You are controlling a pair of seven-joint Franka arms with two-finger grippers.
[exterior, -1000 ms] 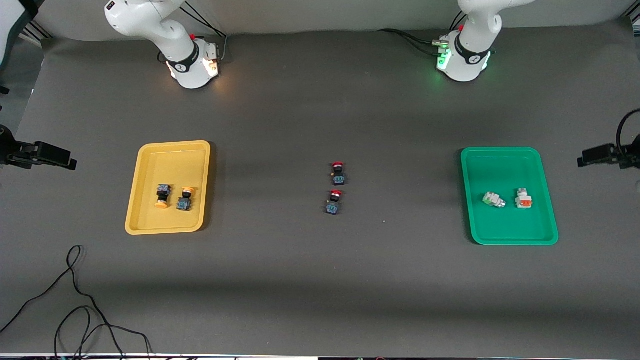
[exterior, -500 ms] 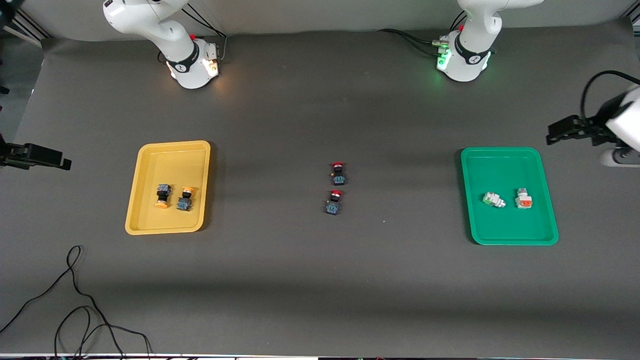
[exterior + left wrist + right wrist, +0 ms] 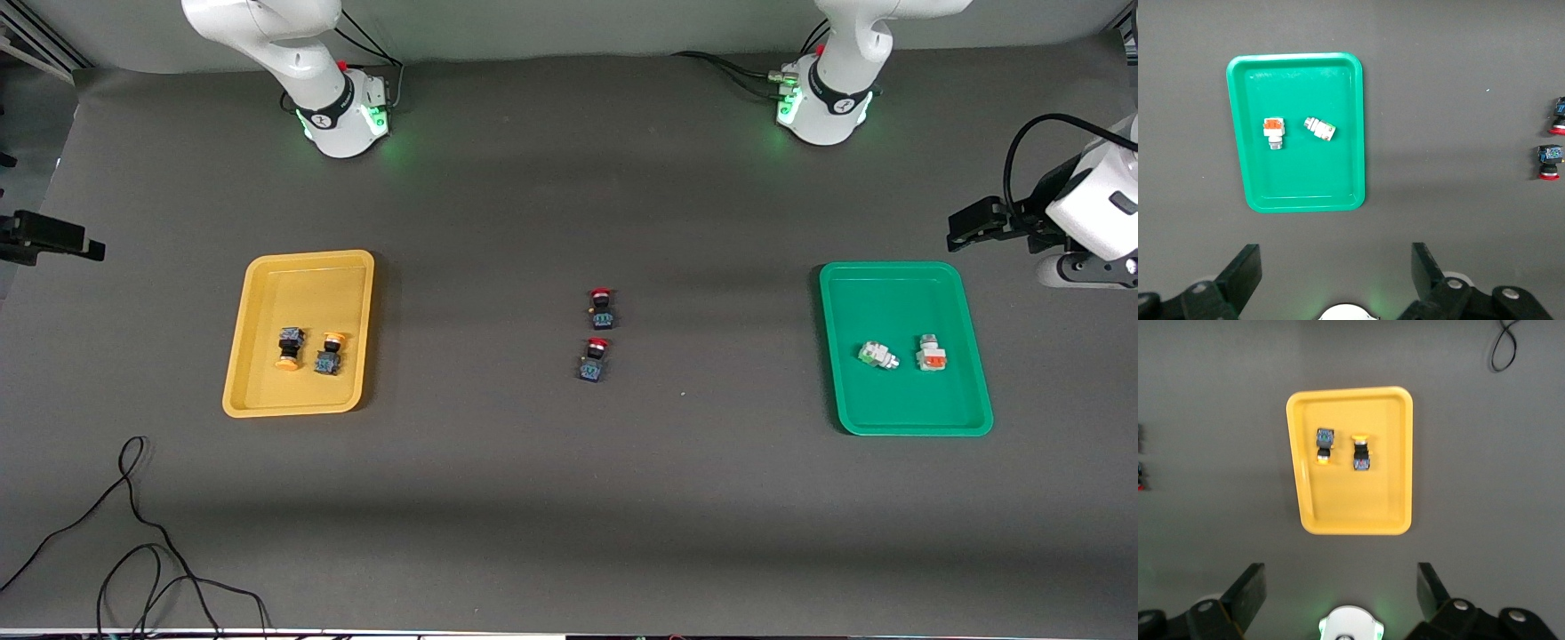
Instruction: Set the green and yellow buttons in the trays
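Two yellow-capped buttons (image 3: 289,348) (image 3: 328,353) lie side by side in the yellow tray (image 3: 298,267), with black-and-blue bodies (image 3: 1324,444) (image 3: 1361,452). In the green tray (image 3: 905,404) lie two white-bodied buttons, one green-tipped (image 3: 878,356) (image 3: 1320,129) and one with an orange part (image 3: 931,353) (image 3: 1274,132). My left gripper (image 3: 965,227) (image 3: 1336,260) hangs open and empty, high at the left arm's end of the table, looking down on the green tray (image 3: 1305,177). My right gripper (image 3: 84,247) (image 3: 1338,577) hangs open and empty, high at the right arm's end, looking down on the yellow tray (image 3: 1358,510).
Two black switches with red caps (image 3: 602,308) (image 3: 593,359) stand in the middle of the table between the trays. A black cable (image 3: 133,533) loops on the table near the front camera at the right arm's end. Both arm bases (image 3: 342,116) (image 3: 827,111) glow green.
Both hands have drifted toward the bases' side of the table. The left hand has come farther into view. The light on the right arm's base turned from warm white to green.
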